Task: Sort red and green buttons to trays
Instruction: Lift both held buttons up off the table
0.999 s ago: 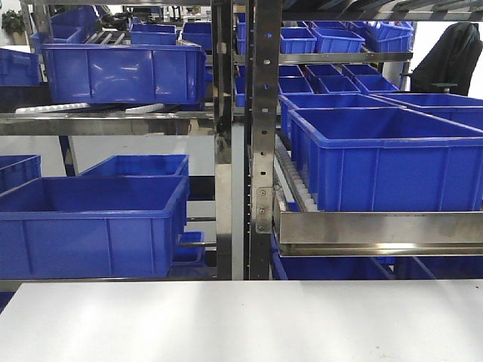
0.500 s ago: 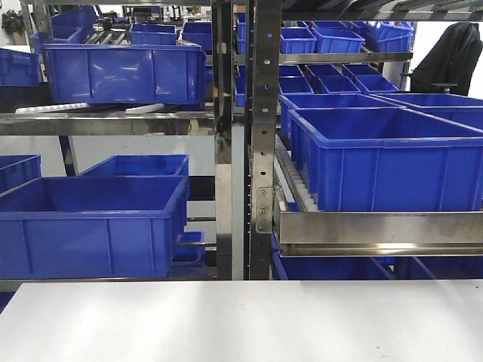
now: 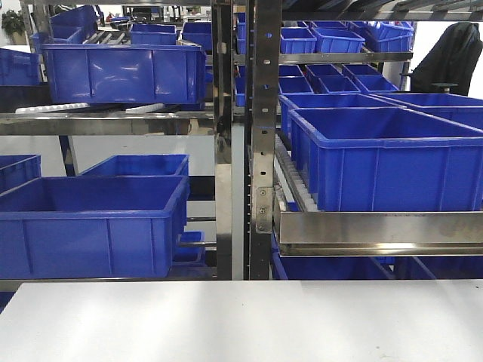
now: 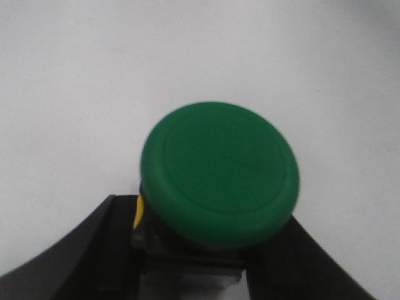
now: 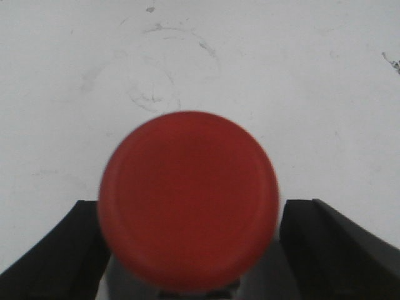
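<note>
In the left wrist view the green button (image 4: 219, 172) fills the middle, with its round green cap over a dark body. My left gripper (image 4: 187, 256) is shut on that dark body, with a black finger (image 4: 94, 250) pressed against each side. In the right wrist view the red button (image 5: 187, 197) stands on the white table. My right gripper (image 5: 190, 250) is open and straddles it, with grey gaps between its fingers (image 5: 319, 244) and the button. The red and green trays are out of view. The front view shows no gripper and no button.
The front view shows the white table (image 3: 241, 324) at the bottom. Behind it stands a metal rack (image 3: 260, 151) holding several deep blue crates (image 3: 377, 158). Faint ring marks show on the table (image 5: 169, 69) beyond the red button.
</note>
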`<state>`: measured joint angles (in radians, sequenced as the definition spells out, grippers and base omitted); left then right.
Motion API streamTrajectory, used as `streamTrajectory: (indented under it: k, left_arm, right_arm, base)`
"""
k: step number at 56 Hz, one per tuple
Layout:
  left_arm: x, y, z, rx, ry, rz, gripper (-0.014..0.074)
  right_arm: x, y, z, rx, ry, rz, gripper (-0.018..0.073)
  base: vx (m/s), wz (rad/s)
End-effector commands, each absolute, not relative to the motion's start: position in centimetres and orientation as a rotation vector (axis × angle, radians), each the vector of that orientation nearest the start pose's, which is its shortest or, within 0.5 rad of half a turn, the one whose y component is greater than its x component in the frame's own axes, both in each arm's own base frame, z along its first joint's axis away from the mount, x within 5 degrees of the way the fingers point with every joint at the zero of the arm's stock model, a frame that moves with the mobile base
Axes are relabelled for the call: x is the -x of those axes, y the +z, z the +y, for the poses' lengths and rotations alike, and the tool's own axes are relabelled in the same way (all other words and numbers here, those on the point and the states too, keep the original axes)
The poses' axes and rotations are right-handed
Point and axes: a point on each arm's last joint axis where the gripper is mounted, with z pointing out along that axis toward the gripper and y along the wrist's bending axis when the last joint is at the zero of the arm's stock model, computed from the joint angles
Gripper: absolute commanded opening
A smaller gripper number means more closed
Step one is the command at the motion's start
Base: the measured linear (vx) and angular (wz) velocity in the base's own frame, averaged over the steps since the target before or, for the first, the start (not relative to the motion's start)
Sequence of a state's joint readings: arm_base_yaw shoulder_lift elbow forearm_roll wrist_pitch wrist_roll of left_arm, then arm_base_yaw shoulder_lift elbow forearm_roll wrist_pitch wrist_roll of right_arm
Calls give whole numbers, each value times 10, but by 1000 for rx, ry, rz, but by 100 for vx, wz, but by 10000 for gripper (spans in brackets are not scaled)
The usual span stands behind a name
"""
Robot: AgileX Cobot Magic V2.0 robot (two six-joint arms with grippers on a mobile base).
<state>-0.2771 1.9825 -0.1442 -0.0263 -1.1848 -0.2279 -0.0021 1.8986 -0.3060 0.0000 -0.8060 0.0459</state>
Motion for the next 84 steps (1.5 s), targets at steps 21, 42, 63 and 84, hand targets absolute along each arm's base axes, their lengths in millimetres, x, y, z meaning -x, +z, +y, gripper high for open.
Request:
streamTrajectory:
  k: [21, 42, 63, 84]
  left_arm:
    - [-202, 90, -57, -29, -329, 1924, -6]
    - [-202, 90, -56, -20, -321, 1922, -6]
    - [-204, 108, -56, -16, -339, 1836, -6]
    - [-202, 159, -56, -8, -383, 1594, -6]
  right_arm:
    - [-250, 77, 0, -43, 27, 2181, 452]
    - [-252, 91, 0, -33, 32, 2120, -18]
    - [-243, 152, 10, 180, 52, 2001, -12]
    - [-218, 217, 13, 166, 74, 1814, -9]
  base:
    - [0, 0]
    - [0, 0]
    - [0, 0]
    - [0, 0]
